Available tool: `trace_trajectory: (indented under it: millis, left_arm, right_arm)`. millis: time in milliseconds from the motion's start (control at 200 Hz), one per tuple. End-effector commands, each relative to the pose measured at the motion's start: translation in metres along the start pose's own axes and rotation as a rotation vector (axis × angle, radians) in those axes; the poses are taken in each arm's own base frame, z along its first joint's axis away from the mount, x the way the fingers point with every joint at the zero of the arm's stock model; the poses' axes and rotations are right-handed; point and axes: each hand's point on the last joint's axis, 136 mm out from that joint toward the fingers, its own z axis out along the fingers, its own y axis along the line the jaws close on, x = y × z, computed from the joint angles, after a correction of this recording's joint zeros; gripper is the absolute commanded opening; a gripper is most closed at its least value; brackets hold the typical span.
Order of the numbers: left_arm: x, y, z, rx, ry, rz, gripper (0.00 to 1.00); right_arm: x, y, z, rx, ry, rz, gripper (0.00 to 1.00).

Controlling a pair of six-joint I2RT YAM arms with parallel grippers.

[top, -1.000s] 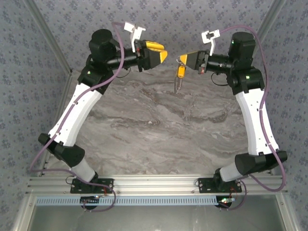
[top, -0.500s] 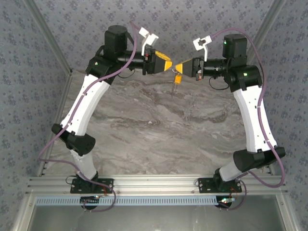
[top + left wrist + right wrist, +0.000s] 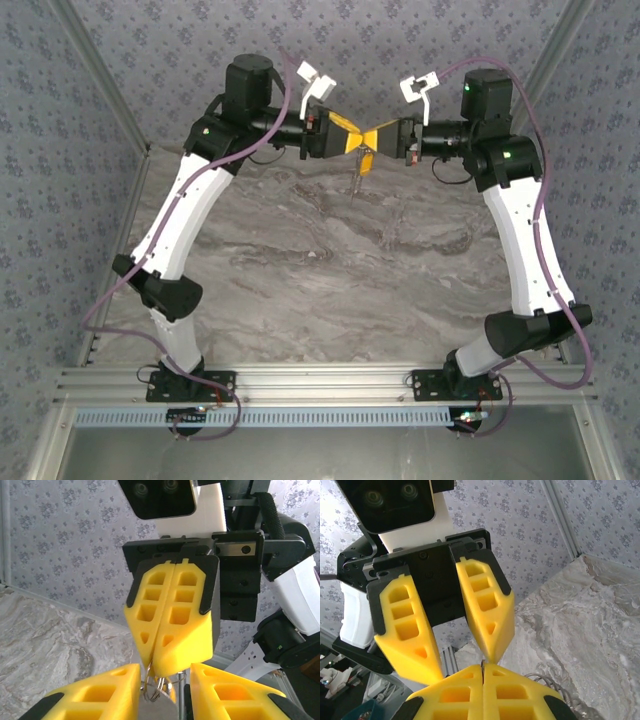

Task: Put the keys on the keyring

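Observation:
My right gripper (image 3: 374, 135) is shut on the keyring (image 3: 156, 684), a bundle of thin silvery loops held high above the back of the marble table. The key (image 3: 365, 163) hangs from it, yellow head up and blade pointing down. My left gripper (image 3: 356, 138) meets the right one tip to tip. Its yellow fingers (image 3: 100, 692) stand apart on either side of the right gripper's closed tips (image 3: 167, 650) and the ring. In the right wrist view a sliver of ring wire (image 3: 482, 664) shows between my shut right gripper (image 3: 483, 668), and one left fingertip (image 3: 491, 652) touches that tip.
The grey marble table (image 3: 330, 270) lies well below both grippers. Patterned walls close in at the back and sides. An aluminium rail (image 3: 320, 385) with both arm bases runs along the near edge.
My left gripper has swung right to meet the right gripper, and its jaws have narrowed around the ring. The right gripper has drifted slightly left with the key hanging from it.

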Motion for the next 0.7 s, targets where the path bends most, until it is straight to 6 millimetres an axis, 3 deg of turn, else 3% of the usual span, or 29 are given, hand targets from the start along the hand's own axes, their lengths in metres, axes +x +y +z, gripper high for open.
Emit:
trace_trajectory:
  millis: [0,180,340,395,540,610,694]
  left_arm:
    - [-0.003,-0.011,0.005,0.054,0.003,0.025,0.29]
    - [-0.007,-0.016,0.008,0.074,0.003,0.037,0.11]
    - [-0.007,-0.021,0.008,0.095,0.005,0.035,0.09]
    - [-0.007,-0.023,0.008,0.107,0.006,0.032,0.0]
    - [-0.008,-0.032,0.01,0.124,0.004,0.045,0.0]
    - [-0.013,-0.033,0.009,0.1,-0.013,0.062,0.0]
    - [-0.023,-0.034,0.005,0.059,-0.045,0.088,0.0]
  right_arm:
    - [-0.006,0.01,-0.003,-0.038,-0.019,-0.022,0.0]
    - [-0.006,0.006,-0.003,-0.036,-0.025,-0.016,0.0]
    - [-0.009,0.002,-0.005,-0.034,-0.047,-0.012,0.0]
    - [-0.011,0.001,-0.006,-0.032,-0.059,-0.01,0.0]
    - [-0.021,-0.002,-0.01,-0.041,-0.11,0.009,0.0]
    - [-0.028,-0.004,-0.016,-0.041,-0.148,0.016,0.25]
    - [-0.04,-0.005,-0.032,-0.045,-0.221,0.039,0.4]
